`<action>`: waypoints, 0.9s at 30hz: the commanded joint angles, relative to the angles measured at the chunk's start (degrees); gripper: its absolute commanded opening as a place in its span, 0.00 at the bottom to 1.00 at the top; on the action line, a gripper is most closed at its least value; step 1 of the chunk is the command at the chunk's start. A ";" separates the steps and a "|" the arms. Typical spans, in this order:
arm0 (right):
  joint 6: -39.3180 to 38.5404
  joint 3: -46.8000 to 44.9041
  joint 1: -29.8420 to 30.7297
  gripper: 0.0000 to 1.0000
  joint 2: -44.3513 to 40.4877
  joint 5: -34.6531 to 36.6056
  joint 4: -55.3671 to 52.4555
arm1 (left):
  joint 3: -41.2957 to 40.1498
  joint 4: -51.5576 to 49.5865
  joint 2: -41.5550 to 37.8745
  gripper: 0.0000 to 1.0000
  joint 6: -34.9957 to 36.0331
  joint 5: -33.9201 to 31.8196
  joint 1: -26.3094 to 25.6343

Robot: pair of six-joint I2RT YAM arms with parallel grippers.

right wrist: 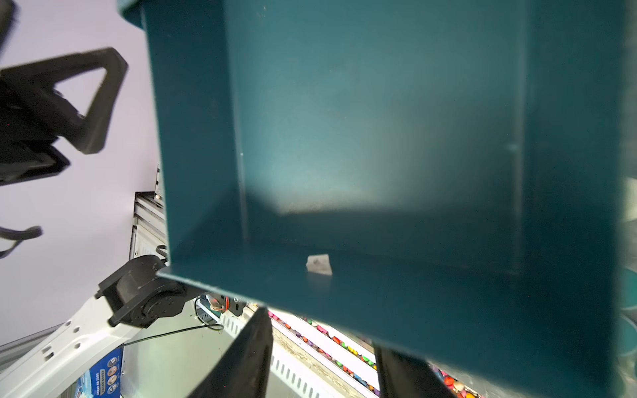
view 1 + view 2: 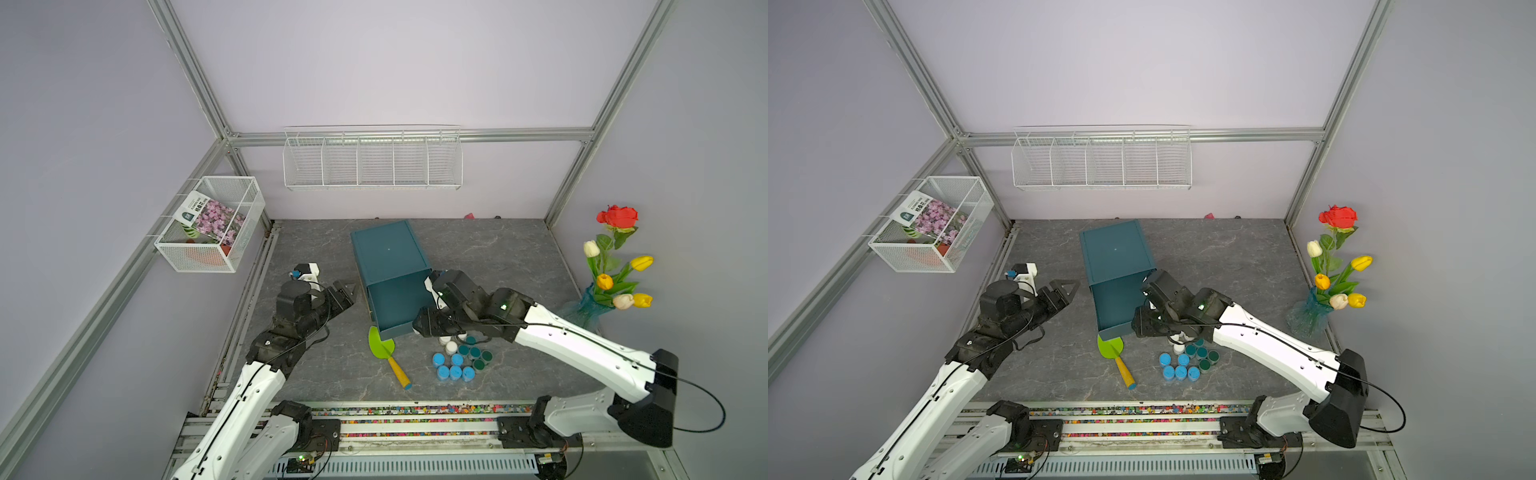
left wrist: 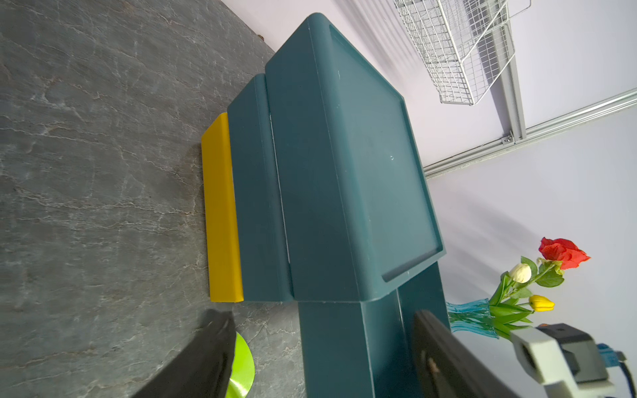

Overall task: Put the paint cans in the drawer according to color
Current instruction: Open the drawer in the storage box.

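The paint cans [image 2: 457, 359] stand in a tight cluster on the table right of the trowel: white ones [image 2: 451, 347], dark teal ones [image 2: 476, 354] and light blue ones [image 2: 451, 372]. The drawer [image 2: 397, 305] is pulled out of the teal cabinet [image 2: 388, 253]. In the right wrist view the drawer [image 1: 344, 138] holds only a small white scrap. My right gripper [image 2: 420, 325] [image 1: 320, 372] sits at the drawer's front right corner, open, with nothing between its fingers. My left gripper [image 2: 347, 291] [image 3: 324, 344] hovers open just left of the drawer, apart from it.
A green trowel [image 2: 380, 343] with a yellow handle lies by the drawer's front left corner. A yellow lower drawer [image 3: 220, 210] is shut in the cabinet. A vase of flowers [image 2: 615, 274] stands at the far right. Wire baskets [image 2: 210, 224] [image 2: 372, 160] hang on the walls.
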 commanded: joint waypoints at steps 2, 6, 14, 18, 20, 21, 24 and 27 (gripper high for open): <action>-0.96 1.07 -0.86 0.52 -7.86 5.25 -3.88 | 1.25 -2.42 -1.03 0.83 1.37 -1.14 -0.22; -0.50 1.62 -6.07 0.52 -14.04 7.30 -8.44 | 2.97 -5.08 -1.46 0.84 3.37 -2.28 -0.19; -2.19 -2.47 -29.84 0.52 -11.19 -0.42 -13.50 | 5.89 -11.28 -3.34 0.84 7.05 -5.19 -0.25; 0.32 -4.31 -32.49 0.55 -2.64 -1.05 -10.20 | 6.44 -13.96 -3.37 0.84 9.12 -6.13 -0.24; 2.19 -5.25 -32.88 0.57 1.86 -4.17 -6.95 | 6.47 -15.24 -4.97 0.84 10.34 -6.36 -0.21; 3.15 -5.41 -32.97 0.59 4.00 -6.05 -5.09 | 6.50 -15.85 -5.11 0.84 11.12 -6.58 -0.18; 6.82 -7.20 -32.71 0.59 10.11 -9.24 0.17 | 6.51 -16.63 -5.99 0.85 13.82 -6.83 -0.19; 8.48 -9.04 -32.75 0.59 13.25 -8.36 3.47 | 6.04 -16.07 -7.23 0.85 16.01 -7.70 -0.25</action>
